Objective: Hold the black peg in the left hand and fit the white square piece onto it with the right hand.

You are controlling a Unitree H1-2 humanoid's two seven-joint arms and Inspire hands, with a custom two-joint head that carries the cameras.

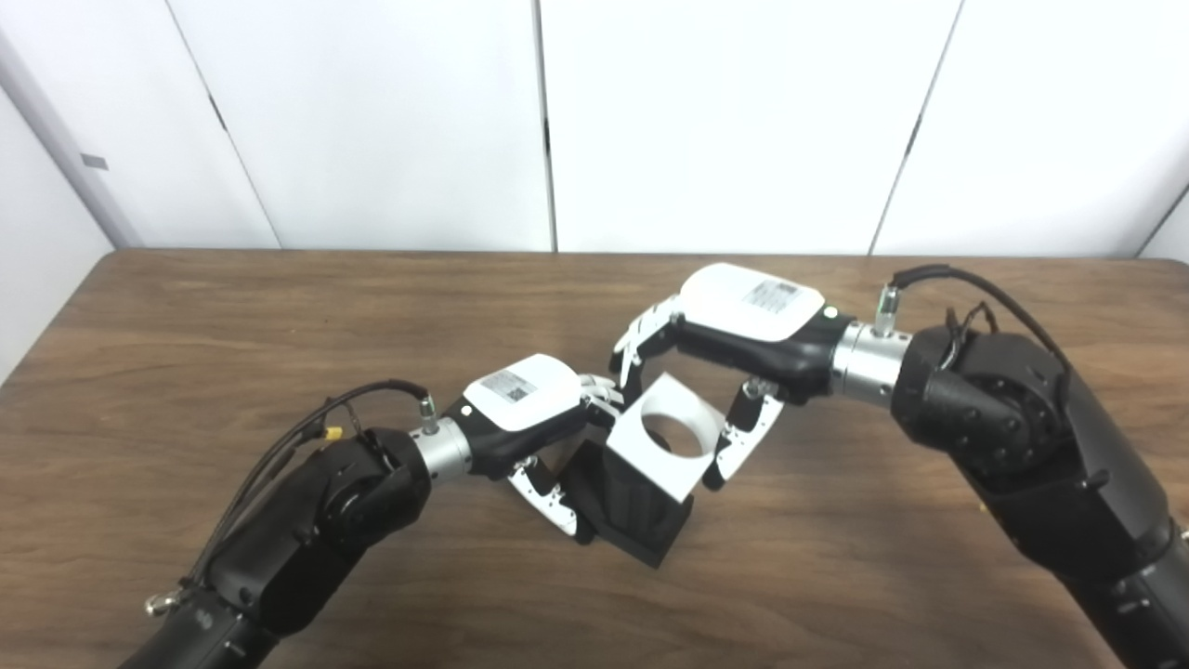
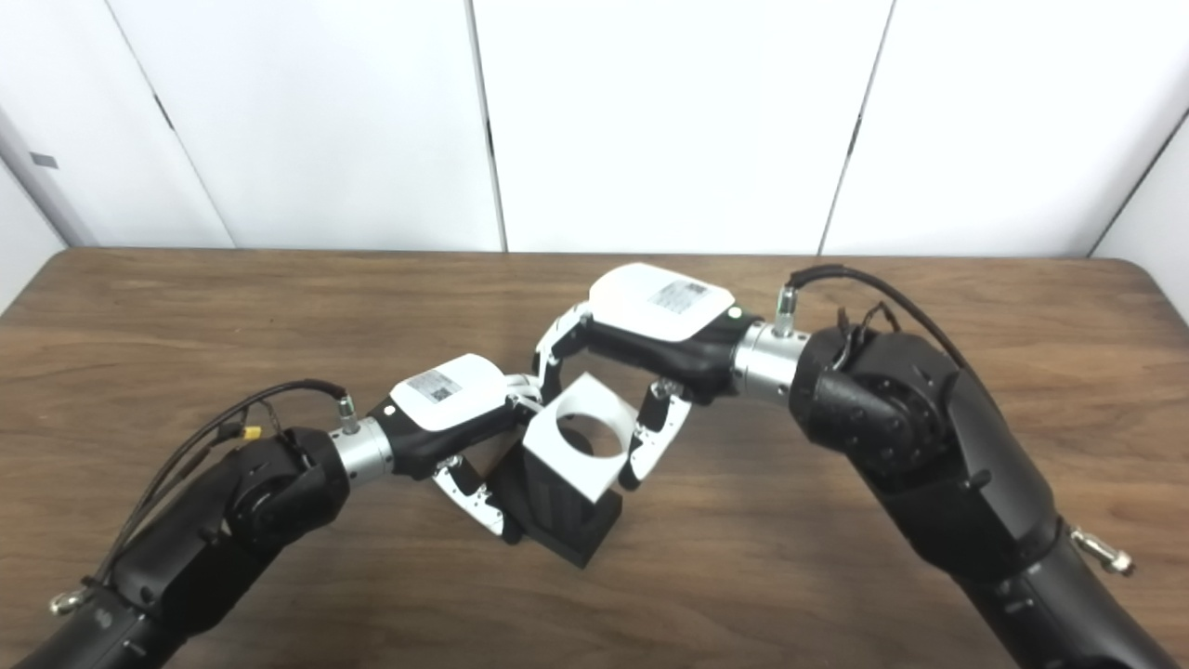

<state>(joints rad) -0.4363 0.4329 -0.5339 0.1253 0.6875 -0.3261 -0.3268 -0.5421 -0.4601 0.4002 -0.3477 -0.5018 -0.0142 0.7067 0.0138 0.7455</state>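
My left hand (image 1: 534,418) is shut on the black peg (image 1: 632,511), a dark ribbed block held tilted just above the wooden table (image 1: 279,325), near its middle. A white square piece (image 1: 664,446) with a round hole is held above the peg's top end, tilted with it. My right hand (image 1: 734,358) reaches in from the right and grips that white piece, fingers at its far corner and thumb (image 1: 738,441) on its right edge. In the right eye view the peg (image 2: 562,511) and the white piece (image 2: 585,441) look the same.
White wall panels (image 1: 548,121) rise behind the table's far edge. Both forearms cross the near half of the table, the right forearm (image 1: 1022,437) bulky at the right side. Nothing else lies on the wood.
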